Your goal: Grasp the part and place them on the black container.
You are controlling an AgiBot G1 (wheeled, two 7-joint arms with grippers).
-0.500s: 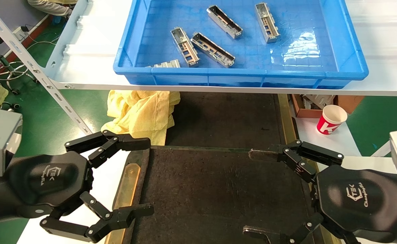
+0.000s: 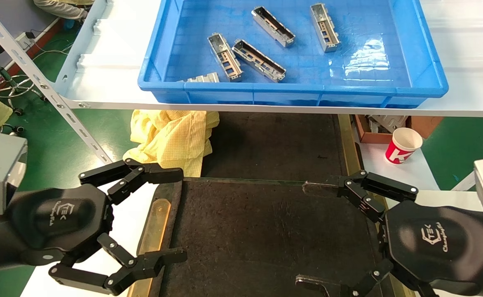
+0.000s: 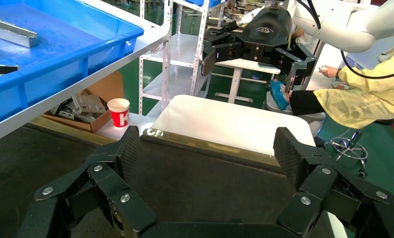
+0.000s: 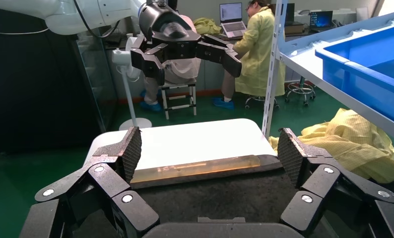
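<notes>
Several silver-grey parts lie in the blue bin on the shelf; one part (image 2: 225, 56) rests beside another (image 2: 259, 60), and a third (image 2: 324, 27) lies farther right. Below the shelf sits the black container (image 2: 266, 231), its felt surface bare, with a brass strip (image 2: 155, 227) along its left edge. My left gripper (image 2: 179, 215) hangs open over the container's left edge, nothing between its fingers. My right gripper (image 2: 305, 235) hangs open over the right edge, also holding nothing. Each wrist view looks across the black container (image 3: 200, 173) (image 4: 225, 193) between the open left gripper (image 3: 207, 148) or right gripper (image 4: 210, 148).
The blue bin (image 2: 291, 88) stands on a white shelf above and beyond the container. A yellow cloth (image 2: 171, 136) lies at the container's far left, a red-and-white paper cup (image 2: 403, 145) at the far right. A slanted shelf post (image 2: 43, 86) runs down the left.
</notes>
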